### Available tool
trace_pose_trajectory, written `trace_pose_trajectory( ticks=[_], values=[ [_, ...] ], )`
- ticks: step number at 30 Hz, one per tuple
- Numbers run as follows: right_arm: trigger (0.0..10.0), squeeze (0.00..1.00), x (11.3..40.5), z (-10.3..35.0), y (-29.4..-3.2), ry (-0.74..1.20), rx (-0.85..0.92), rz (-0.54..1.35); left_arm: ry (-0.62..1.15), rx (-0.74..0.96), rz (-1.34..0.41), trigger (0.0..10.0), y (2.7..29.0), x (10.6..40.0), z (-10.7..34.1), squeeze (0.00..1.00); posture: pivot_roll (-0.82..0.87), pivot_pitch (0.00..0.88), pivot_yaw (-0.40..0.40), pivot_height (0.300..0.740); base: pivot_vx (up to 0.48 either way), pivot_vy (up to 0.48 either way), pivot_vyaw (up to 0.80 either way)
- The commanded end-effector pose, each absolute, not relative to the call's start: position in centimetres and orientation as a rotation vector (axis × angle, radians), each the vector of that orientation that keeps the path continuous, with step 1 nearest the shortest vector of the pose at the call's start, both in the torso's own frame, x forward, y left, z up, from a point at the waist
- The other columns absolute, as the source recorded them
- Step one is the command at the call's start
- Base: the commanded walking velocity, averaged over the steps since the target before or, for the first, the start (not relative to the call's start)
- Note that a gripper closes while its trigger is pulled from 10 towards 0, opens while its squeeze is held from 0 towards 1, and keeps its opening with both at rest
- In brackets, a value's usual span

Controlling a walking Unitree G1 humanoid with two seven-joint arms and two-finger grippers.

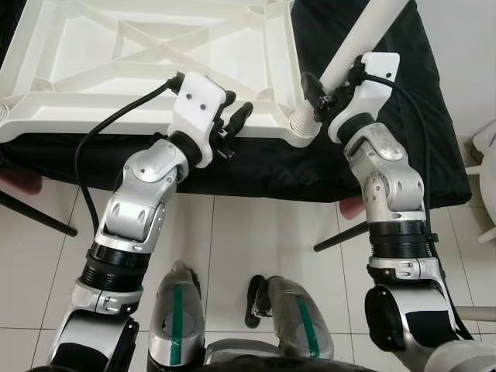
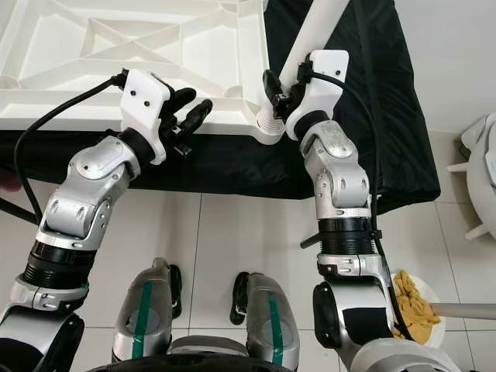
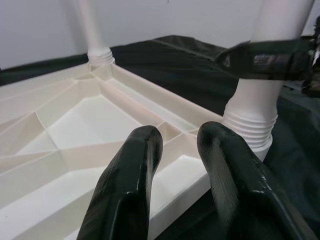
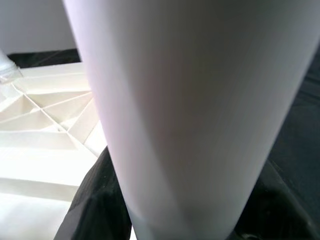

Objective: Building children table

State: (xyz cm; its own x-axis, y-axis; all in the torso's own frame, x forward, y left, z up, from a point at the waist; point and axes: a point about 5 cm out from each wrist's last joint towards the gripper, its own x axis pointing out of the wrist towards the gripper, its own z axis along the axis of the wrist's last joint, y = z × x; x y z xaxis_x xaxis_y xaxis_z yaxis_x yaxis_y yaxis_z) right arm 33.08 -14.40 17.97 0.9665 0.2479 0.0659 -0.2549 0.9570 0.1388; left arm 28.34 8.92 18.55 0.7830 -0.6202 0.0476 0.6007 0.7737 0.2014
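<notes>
Table top [image 1: 147, 54] lay upside down; right gripper [image 1: 324, 99] pinched the near-right leg [image 1: 358, 43], best twisted upright; left gripper [image 1: 236, 120], spread, hovered near its edge.

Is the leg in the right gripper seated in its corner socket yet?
Seated: the leg's threaded base sits in the tabletop's corner socket, right gripper clamped on it.

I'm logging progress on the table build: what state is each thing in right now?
Table top: upside down on the black cloth.
Near leg: seated in the corner socket, tilted, held.
Far leg: standing in its socket.
Right claw: shut on the near leg.
Left claw: open, beside the table top's edge, holding nothing.
</notes>
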Motion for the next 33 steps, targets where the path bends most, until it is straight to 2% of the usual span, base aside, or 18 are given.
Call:
trace_pose_trajectory(
  ticks=[1, 7, 16, 25, 33],
  values=[
    [10.0, 0.0, 33.0, 15.5, -15.1, 0.056, 0.199, 0.22, -0.116, 0.205, -0.752, 10.0, 8.3, 27.6, 18.3, 0.0, 0.1, 0.062, -0.074, 0.74, 0.0, 0.0, 0.0],
    [10.0, 0.0, 33.0, 14.6, -15.6, 0.09, 0.252, 0.183, -0.118, 0.217, -0.761, 10.0, 8.1, 27.3, 18.2, 0.0, 0.1, 0.064, -0.074, 0.74, 0.0, 0.0, 0.0],
    [10.0, 0.0, 33.2, 14.1, -16.1, 0.104, 0.234, 0.159, -0.124, 0.219, -0.758, 10.0, 8.1, 27.3, 18.4, 0.0, 0.1, 0.064, -0.074, 0.74, 0.0, 0.0, 0.0],
    [10.0, 0.0, 33.5, 13.7, -14.7, 0.132, 0.003, 0.253, -0.129, 0.214, -0.765, 10.0, 8.1, 27.0, 18.5, 0.0, 0.1, 0.061, -0.08, 0.74, 0.0, 0.0, 0.0],
    [10.0, 0.0, 33.4, 13.4, -14.5, 0.128, -0.049, 0.266, -0.132, 0.214, -0.759, 10.0, 8.1, 26.9, 18.6, 0.0, 0.11, 0.061, -0.087, 0.74, 0.0, 0.0, 0.0]
  ],
)
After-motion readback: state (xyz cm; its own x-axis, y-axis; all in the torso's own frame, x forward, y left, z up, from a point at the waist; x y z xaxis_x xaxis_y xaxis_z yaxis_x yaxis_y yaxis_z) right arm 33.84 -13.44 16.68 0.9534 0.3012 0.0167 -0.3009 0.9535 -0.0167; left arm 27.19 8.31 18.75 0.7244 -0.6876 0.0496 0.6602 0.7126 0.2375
